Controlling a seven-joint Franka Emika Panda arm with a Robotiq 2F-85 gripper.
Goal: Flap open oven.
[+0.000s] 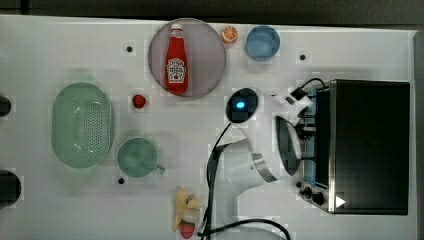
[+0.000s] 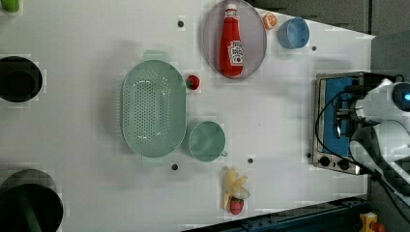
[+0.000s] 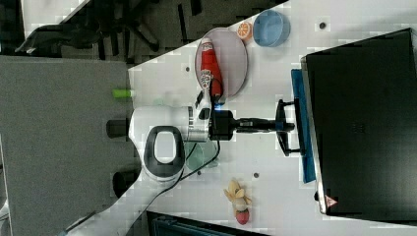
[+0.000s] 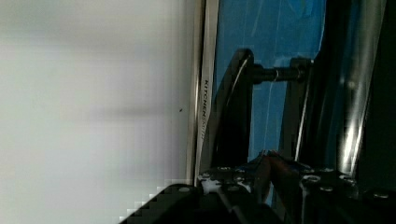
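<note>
Right view shows the arm stretched level across the white bench point(image 3: 275, 196) toward the oven point(image 3: 361, 123), which fills the right view's right side with its black top up and its blue glass door point(image 3: 298, 98) facing the arm. The tool point(image 3: 290, 123) sits at the door's bar handle point(image 3: 281, 129), and from the wrist view the handle point(image 4: 233, 107) runs right past the fingers point(image 4: 261, 170), which stand narrowly apart — clamped on the bar, as far as I can judge. Top view puts the oven point(image 1: 370, 145) at the top view's right edge, knobs point(image 1: 312, 194) near its lower front corner. The door looks barely off its frame, so the step in hand seems to be the pull itself — next, draw the handle outward and down in an arc about the lower hinge.
</note>
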